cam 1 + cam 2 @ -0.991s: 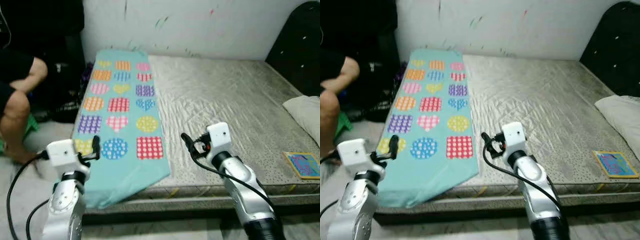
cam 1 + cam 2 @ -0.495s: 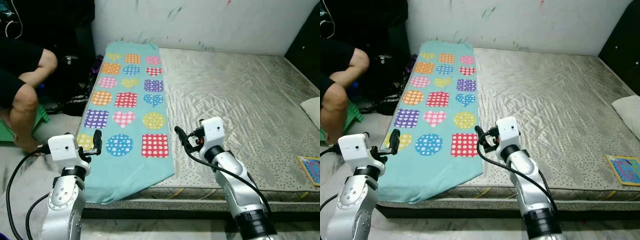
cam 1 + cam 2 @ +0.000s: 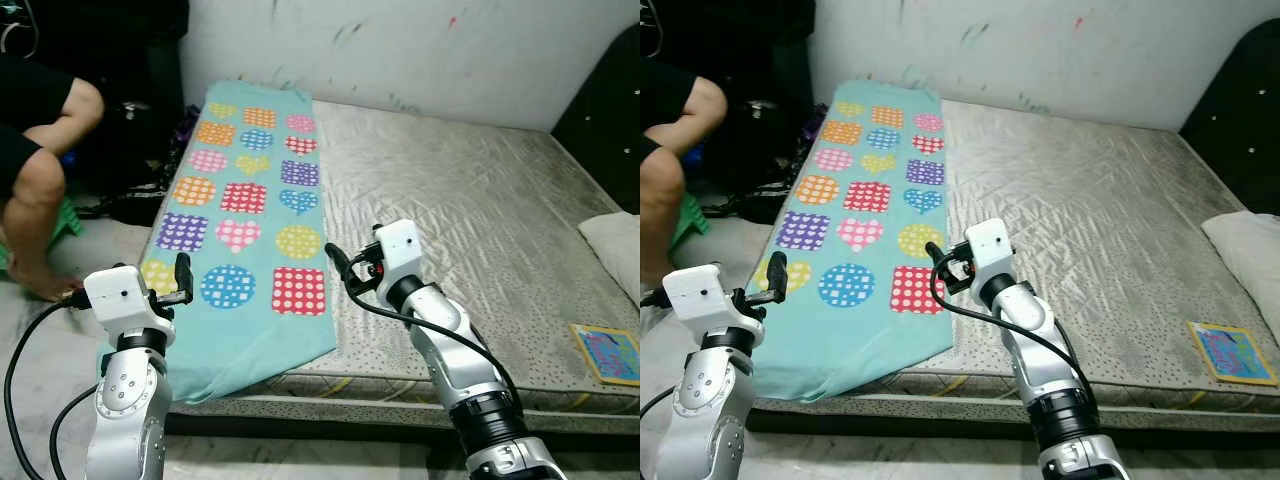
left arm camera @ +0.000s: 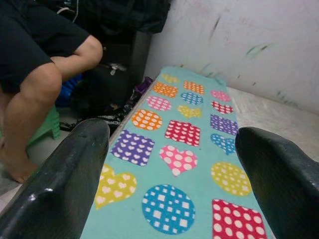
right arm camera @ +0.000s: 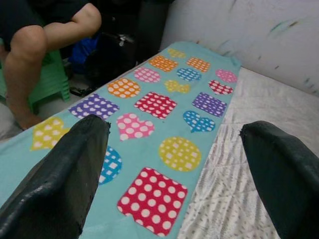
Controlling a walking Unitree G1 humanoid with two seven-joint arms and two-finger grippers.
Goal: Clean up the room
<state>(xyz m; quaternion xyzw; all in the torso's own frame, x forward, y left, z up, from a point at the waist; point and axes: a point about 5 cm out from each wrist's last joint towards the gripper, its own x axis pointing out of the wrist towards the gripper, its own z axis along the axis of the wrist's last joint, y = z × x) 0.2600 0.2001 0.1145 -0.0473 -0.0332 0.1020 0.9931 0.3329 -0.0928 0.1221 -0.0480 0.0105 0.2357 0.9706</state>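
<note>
Your turquoise blanket (image 3: 245, 225) (dotted hearts, circles and squares) lies along the left side of the grey mattress (image 3: 470, 230), its near end drooping over the edge. Your left gripper (image 4: 174, 189) hovers spread wide above that near corner; your right gripper (image 5: 174, 174) gapes wide over the blanket's inner edge, holding nothing.

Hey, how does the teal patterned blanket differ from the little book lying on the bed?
The teal blanket is long, running down the mattress's left side and hanging over its front edge; the book is small and lies wholly on the mattress near the front right corner. The blanket is soft cloth with dotted hearts, circles and squares; the book is flat and stiff, yellow-edged. Both are colourful and lie flat.
</note>
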